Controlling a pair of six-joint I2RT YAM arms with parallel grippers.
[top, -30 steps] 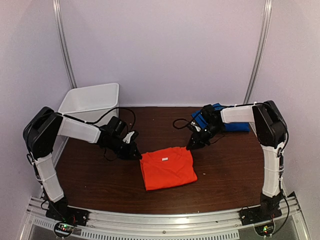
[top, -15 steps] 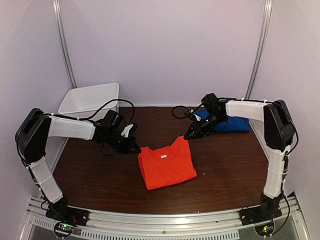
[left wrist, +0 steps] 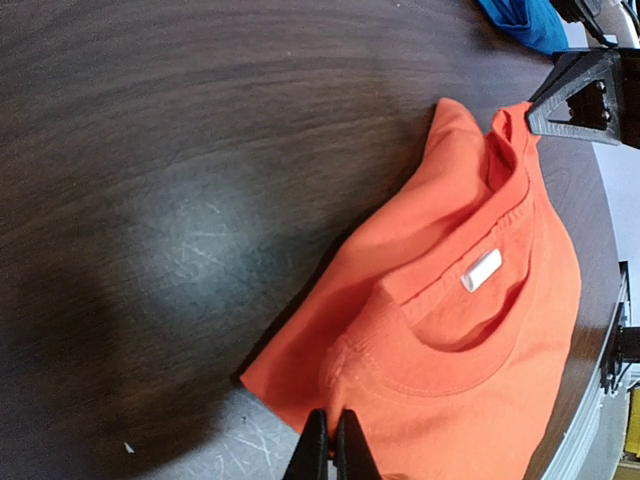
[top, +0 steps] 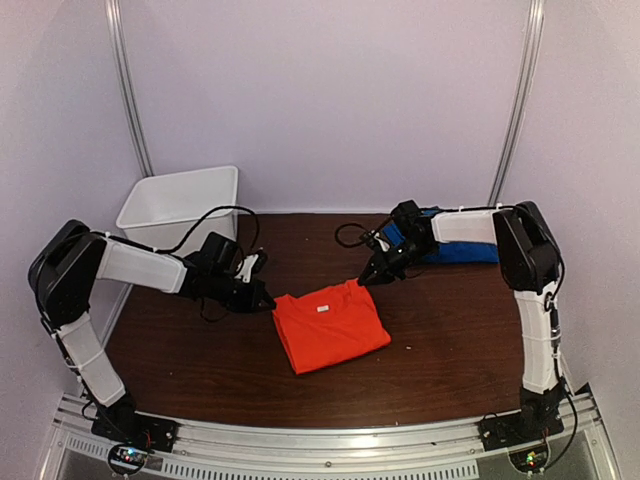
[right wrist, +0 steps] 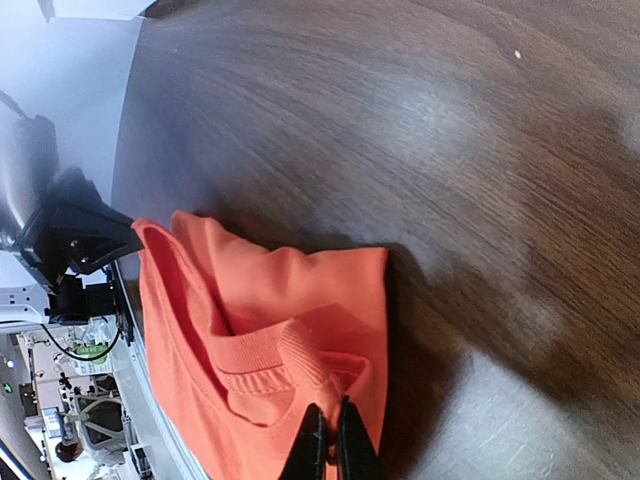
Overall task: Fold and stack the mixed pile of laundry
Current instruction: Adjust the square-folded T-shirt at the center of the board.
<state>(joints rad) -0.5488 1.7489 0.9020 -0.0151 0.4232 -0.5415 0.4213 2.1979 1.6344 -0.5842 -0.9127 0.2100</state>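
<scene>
Where the shirt lies: bright orange-red soft-cloth T-shirt (top: 330, 325), folded to a rough rectangle, flat on the middle of the dark brown wood-grain table (top: 450, 335), collar end away from the arm bases.
Shirt texture: smooth knit, ribbed neckband, small white rectangular tag (left wrist: 482, 270) inside the collar; far edge rumpled and a little raised, with shadow under it.
Left pincer (top: 266, 302): black fingers pressed together, clamped on thin fabric at the shirt's far-left corner, by a shoulder seam.
Right pincer (top: 366, 280): fingers together, pinching a bunched fold next to the neckband at the far-right corner.
Blue item: royal-blue soft cloth garment (top: 462, 250), low crumpled lump at the table's far right, apart from the shirt, partly behind the right arm.
Bin: white rectangular plastic bin (top: 180, 200), smooth walls, rounded rim, far left rear.
</scene>
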